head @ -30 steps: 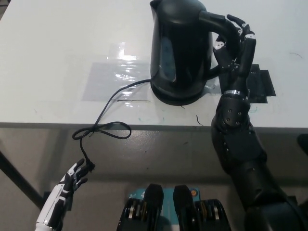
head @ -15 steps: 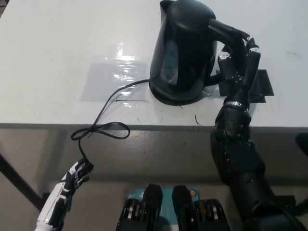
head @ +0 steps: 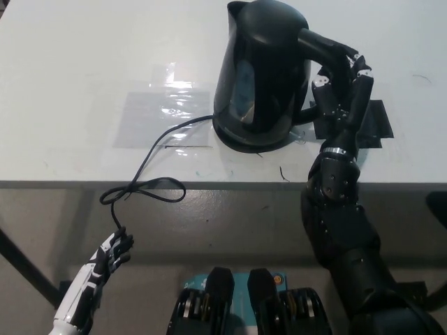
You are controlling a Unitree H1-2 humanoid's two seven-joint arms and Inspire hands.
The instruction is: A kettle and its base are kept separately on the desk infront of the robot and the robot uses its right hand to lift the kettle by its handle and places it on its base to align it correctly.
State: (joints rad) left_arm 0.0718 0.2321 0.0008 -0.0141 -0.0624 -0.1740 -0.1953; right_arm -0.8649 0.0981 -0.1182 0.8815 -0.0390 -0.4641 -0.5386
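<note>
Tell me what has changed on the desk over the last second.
The black right hand has closed around the handle of the black plastic kettle, which tilted slightly and stands on its round black base. The black power cord and the white left hand, low beside the desk, stayed put.

No text, label, brand, number or sign can be read anywhere. The black kettle [head: 262,73] shows only plain glossy surface with no legible marking, and the white desk [head: 84,77] carries just faint scribbled pen marks near its front edge that form no readable characters.
</note>
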